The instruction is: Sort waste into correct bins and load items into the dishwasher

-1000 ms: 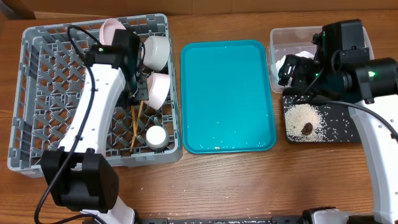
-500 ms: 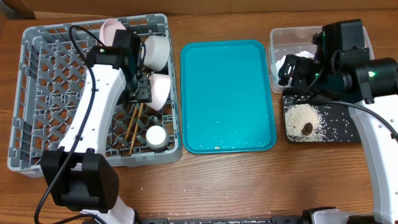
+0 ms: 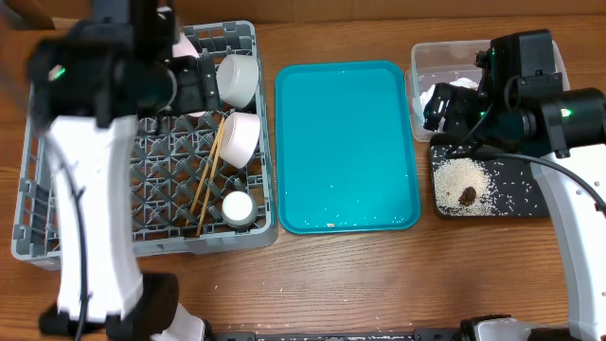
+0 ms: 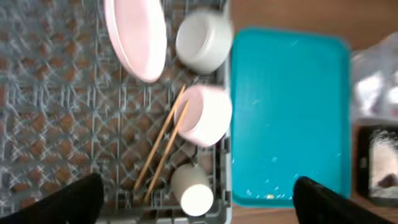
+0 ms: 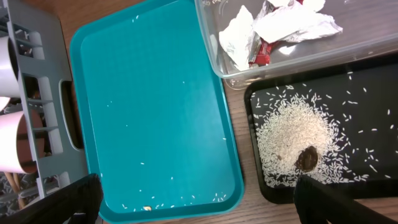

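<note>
Over the desk, from above, the left arm [image 3: 85,189] hangs blurred above the grey dish rack [image 3: 166,223], where two chopsticks [image 3: 208,175] lie slantwise. Loading looks done; I'd lift straight up, clear of those sticks. Through the left wrist, the left end effector [image 4: 199,202] gapes wide and empty over a pink plate [image 4: 135,37] tilted on edge. Through the right wrist, the right end effector [image 5: 199,202] is wide too; wrappers [image 5: 280,25] sit in the clear tub [image 5: 348,53], rice [image 5: 286,134] on the black tray [image 5: 379,180].

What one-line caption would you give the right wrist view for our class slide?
Crumpled wrappers in the clear tub, rice and a brown lump on the black tray, beside a teal tray.
</note>
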Controlling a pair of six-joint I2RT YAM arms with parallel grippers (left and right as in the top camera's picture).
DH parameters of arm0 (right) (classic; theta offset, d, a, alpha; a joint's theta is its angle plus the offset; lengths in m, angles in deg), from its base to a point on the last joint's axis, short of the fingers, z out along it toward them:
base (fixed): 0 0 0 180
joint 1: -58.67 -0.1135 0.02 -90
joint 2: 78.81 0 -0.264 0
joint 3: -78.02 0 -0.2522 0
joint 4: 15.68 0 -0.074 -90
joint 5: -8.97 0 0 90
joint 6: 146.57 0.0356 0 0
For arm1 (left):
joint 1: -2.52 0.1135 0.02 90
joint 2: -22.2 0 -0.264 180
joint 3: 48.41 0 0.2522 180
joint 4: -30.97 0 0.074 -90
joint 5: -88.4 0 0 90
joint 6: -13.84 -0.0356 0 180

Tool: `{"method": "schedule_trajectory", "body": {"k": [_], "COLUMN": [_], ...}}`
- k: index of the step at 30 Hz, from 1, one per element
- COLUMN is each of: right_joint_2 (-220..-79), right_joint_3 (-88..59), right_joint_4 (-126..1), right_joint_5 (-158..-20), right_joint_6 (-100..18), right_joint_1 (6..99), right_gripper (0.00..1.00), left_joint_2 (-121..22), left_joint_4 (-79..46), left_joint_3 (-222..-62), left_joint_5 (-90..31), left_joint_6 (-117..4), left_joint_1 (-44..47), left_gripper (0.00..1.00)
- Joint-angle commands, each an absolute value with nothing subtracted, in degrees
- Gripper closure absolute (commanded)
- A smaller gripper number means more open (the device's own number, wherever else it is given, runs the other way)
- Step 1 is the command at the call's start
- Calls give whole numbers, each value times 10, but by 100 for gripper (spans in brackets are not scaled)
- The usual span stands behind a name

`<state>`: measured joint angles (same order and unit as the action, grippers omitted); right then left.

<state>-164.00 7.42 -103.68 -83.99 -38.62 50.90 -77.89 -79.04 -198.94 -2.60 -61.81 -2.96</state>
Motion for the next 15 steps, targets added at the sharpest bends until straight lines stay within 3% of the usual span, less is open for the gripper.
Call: {"method": "schedule_trajectory", "body": {"k": [1,15], "right_joint_2": [-1637,-1633], "right_joint_3": [85,85], "right_joint_4": [-1035,-1035], "right_joint_5": [-836,-836], "right_joint_6": [-389,-389], "right_joint_1": [509,509], "right_gripper": [0,0], "left_joint_2": [-713,-695], "left_joint_4": [-796,-796], "left_joint_3": [-2030,-2029], "left_joint_5": [-40,-42], "left_joint_6": [-629,-579], "left_joint_1": [-27,-28], "left_gripper": [0,0]}}
